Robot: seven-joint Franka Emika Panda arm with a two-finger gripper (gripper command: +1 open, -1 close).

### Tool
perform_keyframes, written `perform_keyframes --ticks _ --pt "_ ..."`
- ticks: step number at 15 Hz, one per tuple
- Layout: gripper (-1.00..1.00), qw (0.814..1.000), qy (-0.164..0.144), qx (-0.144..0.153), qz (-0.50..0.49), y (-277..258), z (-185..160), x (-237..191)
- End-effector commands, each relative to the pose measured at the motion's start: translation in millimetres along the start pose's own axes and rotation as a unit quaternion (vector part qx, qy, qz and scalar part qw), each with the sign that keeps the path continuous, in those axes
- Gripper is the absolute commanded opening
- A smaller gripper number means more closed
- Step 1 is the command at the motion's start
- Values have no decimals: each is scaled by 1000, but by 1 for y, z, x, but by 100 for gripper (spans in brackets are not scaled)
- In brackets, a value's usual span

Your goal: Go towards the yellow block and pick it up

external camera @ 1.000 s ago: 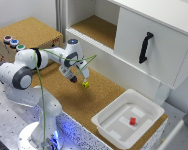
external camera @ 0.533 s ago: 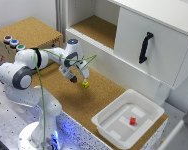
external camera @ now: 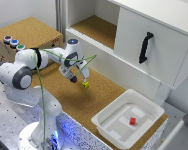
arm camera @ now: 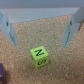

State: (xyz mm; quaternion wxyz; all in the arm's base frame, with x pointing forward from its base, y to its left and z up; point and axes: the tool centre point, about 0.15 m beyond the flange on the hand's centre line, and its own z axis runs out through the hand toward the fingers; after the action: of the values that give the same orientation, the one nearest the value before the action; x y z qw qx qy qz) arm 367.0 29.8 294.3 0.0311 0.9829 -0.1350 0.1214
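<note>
The yellow block is a tiny bright yellow cube lying on the cork surface. In the wrist view the yellow block shows dark letter-like marks on its faces. My gripper hovers above the cork, just to the exterior view's left of the block and apart from it. In the wrist view my gripper is open and empty, its fingers spread wide. The block lies on the cork just beyond the line between the fingertips, not between them.
A white tray holding a small red cube stands at the exterior view's right. A white cabinet with a black handle and an open shelf stands behind. A box with coloured caps is at the left. A purple object shows at the wrist view's edge.
</note>
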Motion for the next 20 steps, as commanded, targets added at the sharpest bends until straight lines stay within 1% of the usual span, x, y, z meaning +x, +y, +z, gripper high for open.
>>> perform_keyframes --ticks 1,2,3,5,7,8,9,10,11,13,15,17,20 --pt "100 1000 0 12 -28 12 -3 16" --pt "100 999 1 9 -48 19 -1 23" --pt "100 997 -15 11 -69 22 6 27" --pt "100 993 -23 5 -117 29 19 32" --pt "100 990 -34 12 -138 37 23 33" --pt "100 987 -49 21 -154 39 28 33" --pt "100 982 -51 19 -183 36 33 27" --pt "100 980 -55 17 -191 34 37 24" --pt "100 978 -57 8 -200 30 45 21" --pt "100 974 -59 13 -219 21 58 13" --pt "100 971 -61 6 -233 14 66 12" --pt "100 969 -65 -6 -237 7 76 13" --pt "100 970 -61 -9 -237 2 83 17"
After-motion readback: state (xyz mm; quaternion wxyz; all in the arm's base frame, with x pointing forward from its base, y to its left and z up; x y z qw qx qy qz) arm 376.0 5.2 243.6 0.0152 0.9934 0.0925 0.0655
